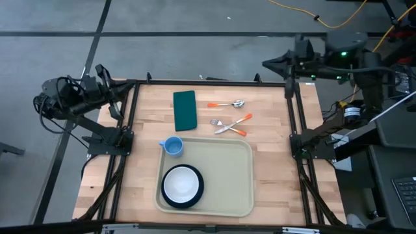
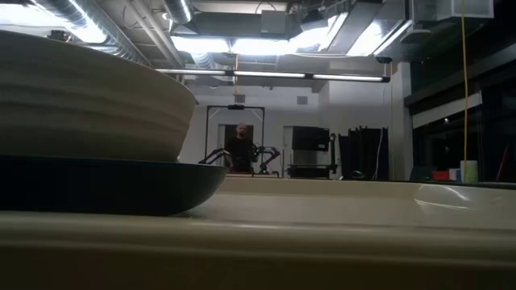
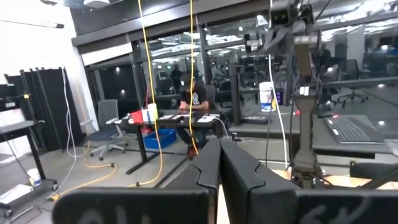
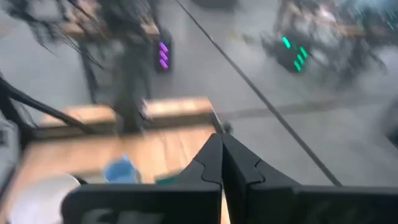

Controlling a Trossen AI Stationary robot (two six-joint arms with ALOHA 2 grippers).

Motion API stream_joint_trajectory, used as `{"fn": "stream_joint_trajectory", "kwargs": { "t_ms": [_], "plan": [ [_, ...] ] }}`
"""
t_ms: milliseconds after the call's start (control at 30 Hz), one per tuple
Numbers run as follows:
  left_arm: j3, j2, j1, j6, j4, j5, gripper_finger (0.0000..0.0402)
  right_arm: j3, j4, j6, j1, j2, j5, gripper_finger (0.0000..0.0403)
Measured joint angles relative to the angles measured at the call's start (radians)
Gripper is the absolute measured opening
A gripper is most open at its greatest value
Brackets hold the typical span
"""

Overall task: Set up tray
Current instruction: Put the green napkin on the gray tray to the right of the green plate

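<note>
Bowl and plate: a pale bowl [image 2: 81,97] on a dark plate [image 2: 105,187] is seen hard against the low camera; from above, the pair is found in the tray's near left corner, judged already set in place.
Tray: the tray [image 1: 227,175] is laid on the near middle of the bench [image 1: 273,123], its long side running across, so that both arms can reach it.
Cup: a blue cup [image 1: 172,146] is stood at the tray's far left corner, on or just at the rim; which cannot be told.
Napkin: a dark green napkin [image 1: 184,110] is laid flat on the bench beyond the tray, apart from it.
Cutlery: a spoon [image 1: 227,104] and a crossed fork and knife [image 1: 231,125], orange-handled, are left on the bench between napkin and right arm, not yet on the tray.
Left claw: the left claw [image 3: 219,163] is pressed fully together and empty, parked off the bench's far left corner.
Right claw: the right claw [image 4: 222,155] is likewise pressed together with nothing held, folded back at the far right corner.
Stage: the right arm is still moving, with napkin and cutlery left to place.
</note>
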Motion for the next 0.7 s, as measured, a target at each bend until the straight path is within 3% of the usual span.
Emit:
{"fn": "stream_joint_trajectory", "kwargs": {
  "t_ms": [333,700],
  "plan": [
    [0.000,0.012,0.000,-0.008,0.032,0.003,0.0004,-0.002,-0.233,0.052,-0.002,-0.011,0.124,0.0002],
    [0.000,0.034,0.000,-0.017,0.042,0.022,0.0004,-0.005,-0.161,0.092,0.000,-0.149,0.037,0.0002]
  ]
}}
